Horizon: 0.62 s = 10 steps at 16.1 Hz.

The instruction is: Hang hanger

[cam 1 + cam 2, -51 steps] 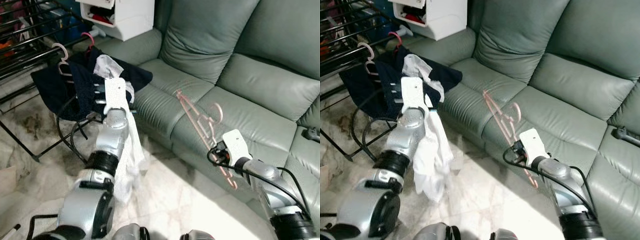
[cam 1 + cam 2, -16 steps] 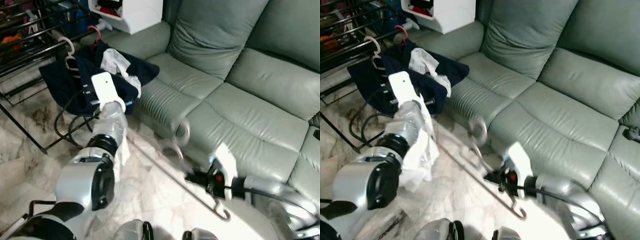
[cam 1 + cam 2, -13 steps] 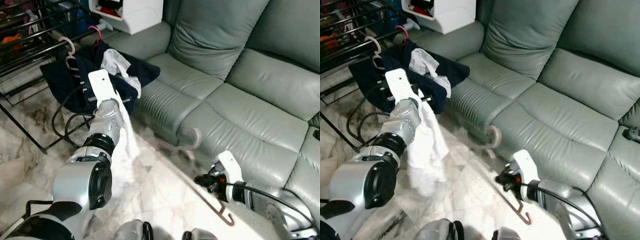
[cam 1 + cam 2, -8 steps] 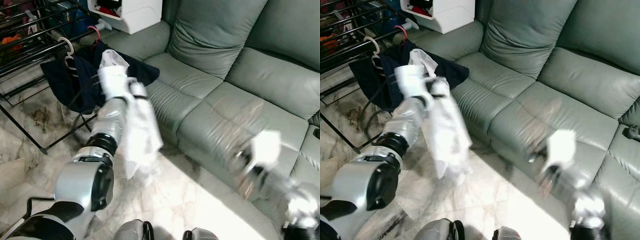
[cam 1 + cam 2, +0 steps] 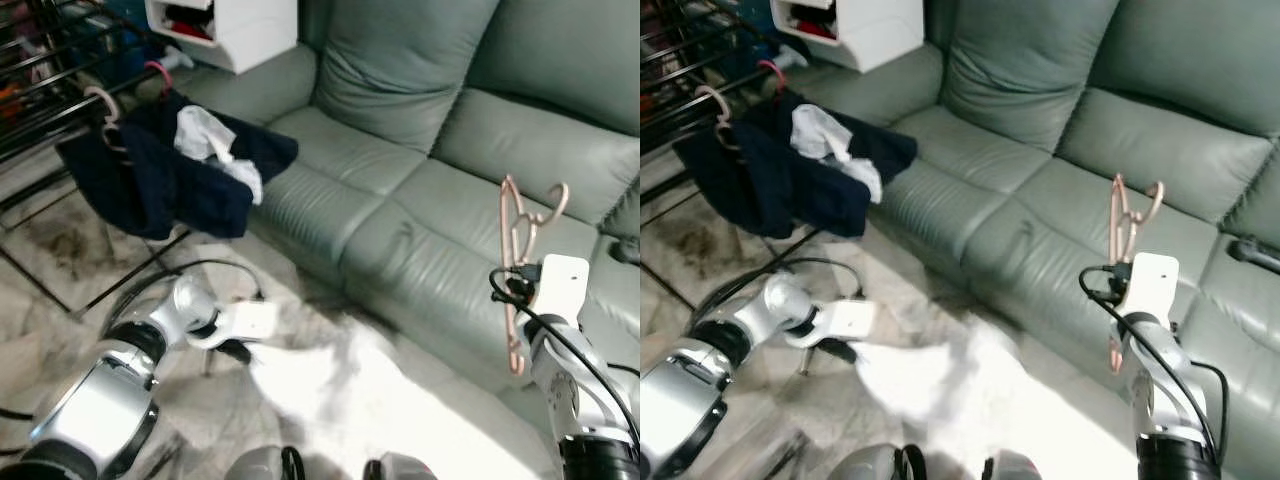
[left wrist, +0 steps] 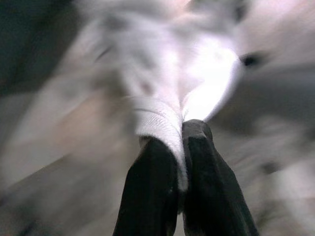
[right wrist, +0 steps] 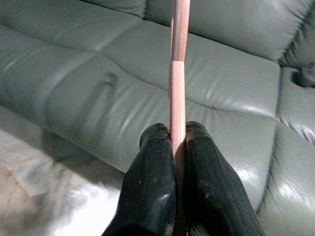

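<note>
Left gripper (image 6: 179, 147): low over the floor by the robot's left side, fingers pinching a fold of the white garment (image 5: 330, 385), which trails blurred across the marble floor (image 5: 60, 300).
Right gripper (image 7: 174, 147): raised in front of the sofa, fingers pressed tight on the bar of the pink hanger (image 5: 518, 260).
Hanger: held roughly upright, hook uppermost, over the seat of the green sofa (image 5: 400, 200); bare, nothing threaded on it.
Dark clothes (image 5: 170, 175): hanging beside the sofa's left arm, two more hangers poking out.
Drying rack (image 5: 50, 90): far left, well apart from the held hanger.
Progress: judged early; hanger and garment in hand, neither joined nor hung.
</note>
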Available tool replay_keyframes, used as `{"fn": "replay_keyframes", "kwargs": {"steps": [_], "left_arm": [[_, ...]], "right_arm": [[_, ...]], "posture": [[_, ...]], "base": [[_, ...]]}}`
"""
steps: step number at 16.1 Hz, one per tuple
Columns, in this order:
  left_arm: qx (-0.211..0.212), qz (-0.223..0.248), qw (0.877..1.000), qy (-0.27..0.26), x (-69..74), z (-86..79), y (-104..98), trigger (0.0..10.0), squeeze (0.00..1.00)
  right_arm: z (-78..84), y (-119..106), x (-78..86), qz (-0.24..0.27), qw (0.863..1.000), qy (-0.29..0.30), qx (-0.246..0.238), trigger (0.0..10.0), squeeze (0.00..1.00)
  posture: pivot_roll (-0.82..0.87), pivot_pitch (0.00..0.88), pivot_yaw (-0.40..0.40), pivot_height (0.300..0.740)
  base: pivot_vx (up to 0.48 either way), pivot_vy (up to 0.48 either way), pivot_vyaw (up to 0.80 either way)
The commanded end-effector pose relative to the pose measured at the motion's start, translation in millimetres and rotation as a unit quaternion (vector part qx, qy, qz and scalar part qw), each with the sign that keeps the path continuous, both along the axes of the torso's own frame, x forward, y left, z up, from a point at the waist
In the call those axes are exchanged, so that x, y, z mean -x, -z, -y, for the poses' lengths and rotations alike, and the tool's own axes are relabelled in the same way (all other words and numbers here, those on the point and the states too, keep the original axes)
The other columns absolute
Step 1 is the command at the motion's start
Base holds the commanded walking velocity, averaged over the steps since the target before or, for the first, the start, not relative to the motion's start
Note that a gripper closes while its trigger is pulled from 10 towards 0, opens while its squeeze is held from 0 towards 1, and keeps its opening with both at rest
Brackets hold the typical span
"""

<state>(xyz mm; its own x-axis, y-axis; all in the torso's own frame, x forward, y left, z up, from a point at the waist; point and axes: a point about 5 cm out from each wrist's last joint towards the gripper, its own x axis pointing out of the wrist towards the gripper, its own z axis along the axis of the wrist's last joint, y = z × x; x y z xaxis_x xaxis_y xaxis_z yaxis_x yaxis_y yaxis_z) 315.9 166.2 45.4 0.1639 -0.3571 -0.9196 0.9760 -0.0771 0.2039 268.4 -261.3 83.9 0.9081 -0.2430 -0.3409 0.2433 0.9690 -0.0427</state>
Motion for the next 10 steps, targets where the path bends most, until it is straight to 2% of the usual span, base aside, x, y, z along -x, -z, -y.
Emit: {"fn": "replay_keyframes", "kwargs": {"steps": [1,2,3,4,5,6,7,8,9,10], "left_arm": [[0.012,0.149,0.989,0.012,-29.6,20.9,-30.7,10.0,0.00],[0.065,0.244,0.967,-0.027,-46.0,36.3,-51.7,10.0,0.00],[0.128,0.366,0.920,-0.058,-61.6,50.3,-81.1,10.0,0.00],[0.152,0.416,0.893,-0.081,-67.8,53.0,-94.4,10.0,0.00],[0.196,0.455,0.863,-0.097,-70.6,59.8,-107.0,10.0,0.00],[0.223,0.462,0.853,-0.095,-69.1,65.8,-110.3,10.0,0.00],[0.236,0.451,0.858,-0.066,-64.2,72.7,-107.3,10.0,0.00],[0.235,0.391,0.890,-0.014,-53.5,79.2,-92.3,10.0,0.00],[0.178,0.326,0.928,0.037,-43.0,74.1,-68.7,10.0,0.00],[0.123,0.287,0.947,0.078,-35.9,63.1,-54.3,10.0,0.00]], "right_arm": [[-6.5,-2.8,-5.3,0.012,1.000,-0.008,-0.002,10.0,0.00],[-8.2,-2.3,-6.8,0.013,1.000,-0.009,-0.001,10.0,0.00],[-10.5,-2.2,-9.4,0.015,1.000,-0.014,0.000,10.0,0.00],[-11.4,-2.5,-10.7,0.016,1.000,-0.017,0.002,10.0,0.00],[-13.5,-3.1,-12.9,0.017,1.000,-0.020,0.002,10.0,0.00],[-14.8,-3.8,-14.2,0.019,1.000,-0.024,0.004,10.0,0.00],[-15.6,-4.1,-15.2,0.019,0.999,-0.026,0.005,10.0,0.00],[-16.4,-3.9,-16.1,0.019,0.999,-0.027,0.004,10.0,0.00],[-17.4,-2.2,-16.6,0.016,0.999,-0.029,0.002,10.0,0.00],[-18.8,-1.0,-16.7,0.014,0.999,-0.030,0.000,10.0,0.00]], "posture": [[-0.10,0.023,0.066,0.740],[-0.10,0.023,0.063,0.740],[-0.10,0.024,0.064,0.740],[-0.10,0.024,0.064,0.740],[-0.10,0.024,0.064,0.740],[-0.10,0.024,0.064,0.740],[-0.10,0.024,0.064,0.740],[-0.09,0.027,0.054,0.740],[-0.08,0.027,0.054,0.740],[-0.08,0.027,0.054,0.740]], "base": [[0.000,0.000,0.00],[0.000,0.000,0.00],[0.000,0.000,0.00],[0.000,0.000,0.00],[0.000,0.000,0.00],[0.000,0.000,0.00],[0.000,0.000,0.00],[0.000,0.000,0.00],[0.000,0.000,0.00],[0.000,0.000,0.00]]}}
